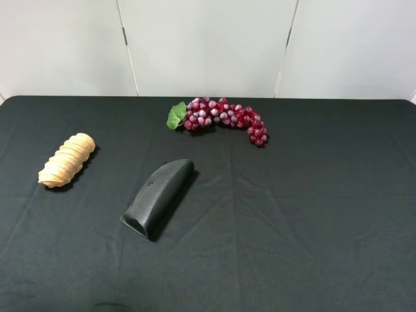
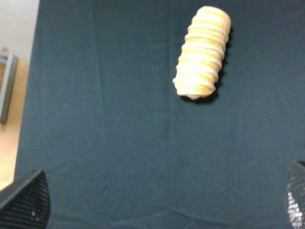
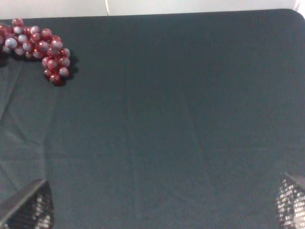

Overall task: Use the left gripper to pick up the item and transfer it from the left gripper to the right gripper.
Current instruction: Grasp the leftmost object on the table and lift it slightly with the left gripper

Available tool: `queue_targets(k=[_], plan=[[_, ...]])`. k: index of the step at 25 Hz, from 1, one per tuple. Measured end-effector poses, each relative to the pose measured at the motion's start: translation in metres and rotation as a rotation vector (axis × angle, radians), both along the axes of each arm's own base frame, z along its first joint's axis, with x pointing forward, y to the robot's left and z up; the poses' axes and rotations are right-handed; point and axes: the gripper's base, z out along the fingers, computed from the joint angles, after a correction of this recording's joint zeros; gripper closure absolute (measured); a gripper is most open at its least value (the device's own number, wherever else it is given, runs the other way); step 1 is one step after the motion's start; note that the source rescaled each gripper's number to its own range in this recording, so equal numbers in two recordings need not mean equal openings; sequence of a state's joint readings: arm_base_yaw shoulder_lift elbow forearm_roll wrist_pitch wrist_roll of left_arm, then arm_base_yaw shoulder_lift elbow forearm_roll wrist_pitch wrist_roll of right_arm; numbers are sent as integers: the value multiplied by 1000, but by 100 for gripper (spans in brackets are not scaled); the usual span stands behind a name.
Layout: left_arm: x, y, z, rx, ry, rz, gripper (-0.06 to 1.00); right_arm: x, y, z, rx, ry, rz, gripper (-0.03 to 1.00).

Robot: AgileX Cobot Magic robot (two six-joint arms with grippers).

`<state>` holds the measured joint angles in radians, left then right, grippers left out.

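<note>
The jaws of the left gripper [image 2: 159, 202] are spread wide and nothing is held between them; only its two fingertips [image 2: 26, 200] are seen in the left wrist view, over bare cloth. The jaws of the right gripper [image 3: 162, 205] are likewise spread wide and empty.

The bread roll [image 1: 67, 160] is found lying flat on the table [image 1: 312, 227], at about nine o'clock in the high view. Its length runs from one o'clock to seven o'clock, with the tapered end toward seven. It lies ahead of the left gripper and apart from it, not yet between the jaws.

The reach is judged to be the step in hand. The jaws are best brought over the middle of the roll and turned so that they close across its short width. Pressure is best kept light, and one end left free for the right gripper.

A black glasses case lies near the middle of the table, at about four o'clock from the roll and well apart. A bunch of grapes [image 1: 221, 117] lies at twelve o'clock. Neither is judged to block the reach.
</note>
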<state>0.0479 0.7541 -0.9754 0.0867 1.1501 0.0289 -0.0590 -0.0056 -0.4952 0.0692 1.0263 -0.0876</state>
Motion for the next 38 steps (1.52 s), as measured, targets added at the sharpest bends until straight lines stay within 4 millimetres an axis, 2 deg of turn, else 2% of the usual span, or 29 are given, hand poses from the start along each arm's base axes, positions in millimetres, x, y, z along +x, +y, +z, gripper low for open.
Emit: queue_targets(k=[7,12,16,26,38], plan=[[62,3,-26,-3,147,-3,-4,0,0,0,0,0,0,-3],[104,5,-58,-9,261,-7,-4,0,0,0,0,1,0,-3],[129,6,-85,-4,354,-30,-4,0,0,0,0,1,0,-3],[170,8,-147,-7,504,-64,-2,0,0,0,0,1,0,-3],[195,0,-199,-8,561,-100,-2,0,0,0,0,0,0,-3]])
